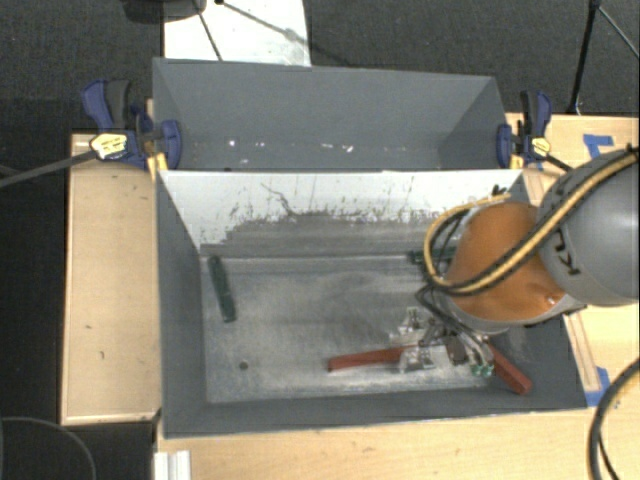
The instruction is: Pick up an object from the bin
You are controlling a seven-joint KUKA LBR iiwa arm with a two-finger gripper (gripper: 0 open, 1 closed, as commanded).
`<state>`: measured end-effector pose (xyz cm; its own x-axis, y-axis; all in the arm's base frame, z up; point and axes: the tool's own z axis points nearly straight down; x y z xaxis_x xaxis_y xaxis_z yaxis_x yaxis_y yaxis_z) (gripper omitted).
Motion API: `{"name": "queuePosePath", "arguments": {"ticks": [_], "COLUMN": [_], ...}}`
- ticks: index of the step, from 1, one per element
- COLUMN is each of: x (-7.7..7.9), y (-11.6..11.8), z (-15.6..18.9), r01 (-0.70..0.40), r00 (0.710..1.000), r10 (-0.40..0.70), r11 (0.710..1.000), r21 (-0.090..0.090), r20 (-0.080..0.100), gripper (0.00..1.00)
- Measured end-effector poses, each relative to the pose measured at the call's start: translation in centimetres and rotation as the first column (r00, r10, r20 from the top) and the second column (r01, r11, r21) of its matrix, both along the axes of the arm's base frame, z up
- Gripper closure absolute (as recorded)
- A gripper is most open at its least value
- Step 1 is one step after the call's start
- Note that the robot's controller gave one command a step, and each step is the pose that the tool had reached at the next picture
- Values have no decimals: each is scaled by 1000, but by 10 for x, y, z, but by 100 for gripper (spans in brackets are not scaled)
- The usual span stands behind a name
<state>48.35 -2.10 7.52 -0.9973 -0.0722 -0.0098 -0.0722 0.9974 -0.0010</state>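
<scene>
Closest to us, riding highest, is the arm's orange wrist cover (500, 263), smooth and rounded, with yellow-and-black cables looped over it. Beneath it the metal jaws hang low over the front right of the bin (300, 308). We cannot tell whether they stand wide or narrow, nor whether anything sits between them. Just to their left lies a reddish-brown stick (365, 361), thin, flat and straight, stretched along the front wall with its right end reaching the jaws. We judge this the likely pick, and an awkward one. It lies flush on hard, scuffed grey metal, so the jaws may scrape the floor or skate over it. A grip at one end could also let it swing and drop. A shorter red piece (512, 376) and a small green bit (483, 370) lie just right of the jaws and could be knocked aside. A dark green stick (220, 288) lies well apart, at the left wall.
</scene>
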Motion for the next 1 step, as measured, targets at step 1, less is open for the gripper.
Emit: {"name": "queuePosePath", "arguments": {"ticks": [1], "x": [0], "y": [0], "z": [0], "r01": [0], "r00": [1000], "r10": [0], "r11": [1000], "r21": [0], "r20": [0], "gripper": [100]}}
